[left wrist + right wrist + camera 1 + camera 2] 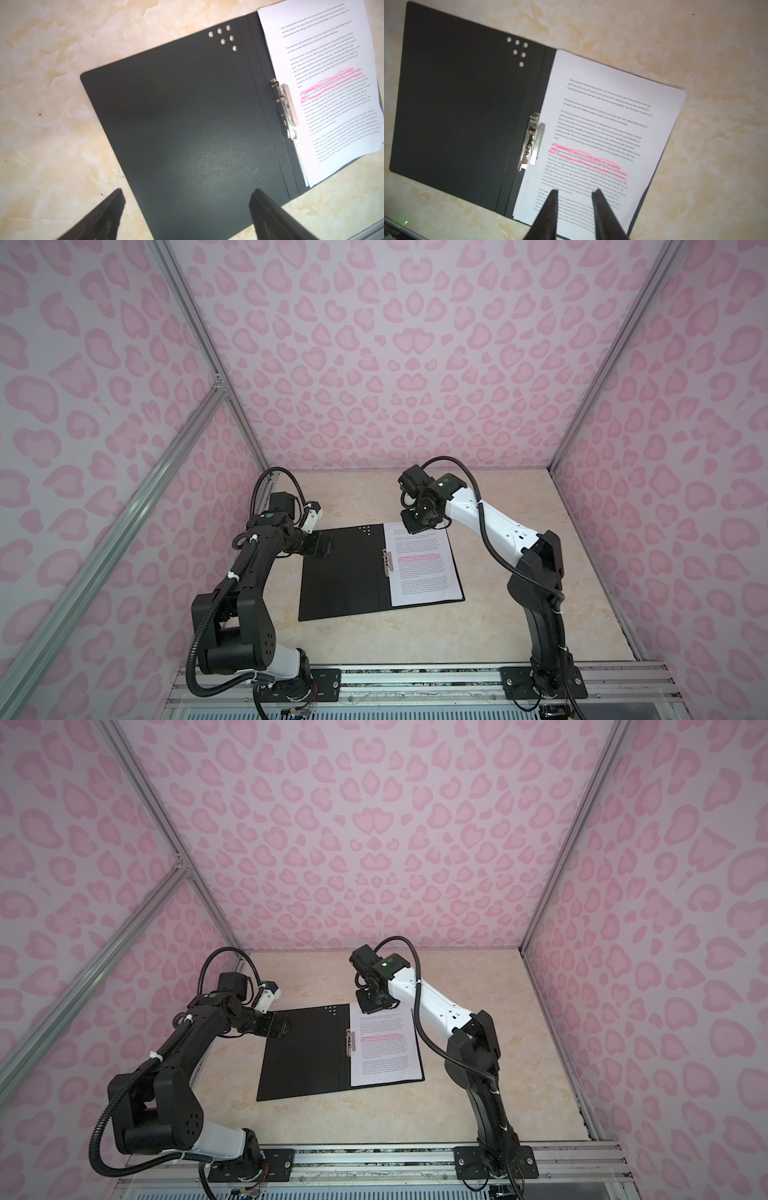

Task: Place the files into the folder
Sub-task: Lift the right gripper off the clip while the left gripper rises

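Open black folder (345,572), pink-highlighted files (422,568) inside, seemingly unclipped

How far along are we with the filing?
Done: files lie in the open folder, on its right half beside the clip. In hand: nothing; left hand and right hand hover open. Left: closing the folder; whether the clip grips them is unclear.

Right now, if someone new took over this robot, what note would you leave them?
Left gripper: open, empty, over the outer edge of the folder's bare black half.
Right gripper: open, empty, over the files.
Done: the files lie on the open folder's other half, beside the metal clip; I cannot tell if they are clamped.
Left to do: close the cover.
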### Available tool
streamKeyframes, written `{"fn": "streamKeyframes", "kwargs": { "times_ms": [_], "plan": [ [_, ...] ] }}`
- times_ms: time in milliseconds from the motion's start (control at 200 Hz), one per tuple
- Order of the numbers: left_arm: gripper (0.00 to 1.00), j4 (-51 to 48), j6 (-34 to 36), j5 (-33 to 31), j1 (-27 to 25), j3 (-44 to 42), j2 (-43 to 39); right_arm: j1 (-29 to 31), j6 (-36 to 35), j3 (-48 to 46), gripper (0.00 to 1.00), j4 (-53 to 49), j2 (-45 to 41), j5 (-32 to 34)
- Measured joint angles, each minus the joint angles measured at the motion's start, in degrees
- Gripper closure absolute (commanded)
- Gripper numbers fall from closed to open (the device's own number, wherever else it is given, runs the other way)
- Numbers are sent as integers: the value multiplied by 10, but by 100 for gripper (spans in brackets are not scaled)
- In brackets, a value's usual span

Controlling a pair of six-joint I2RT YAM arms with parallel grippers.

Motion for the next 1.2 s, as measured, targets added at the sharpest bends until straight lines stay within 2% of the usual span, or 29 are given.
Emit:
{"fn": "streamKeyframes", "kwargs": {
  "times_ms": [260, 495, 800, 1200],
  "plan": [
    [2, -12, -28, 13, 46, 7, 58, -87, 30, -263, 66, 163, -131, -53],
    [2, -15, -37, 12, 62, 7, 83, -149, 52, -403, 64, 268, -177, -103],
    [2, -11, -41, -4, 76, 27, 141, -177, 65, -475, 63, 334, -190, -139],
    [2, -31, -44, 2, 78, 87, 229, -198, 66, -526, 61, 361, -190, -188]
  ]
}}
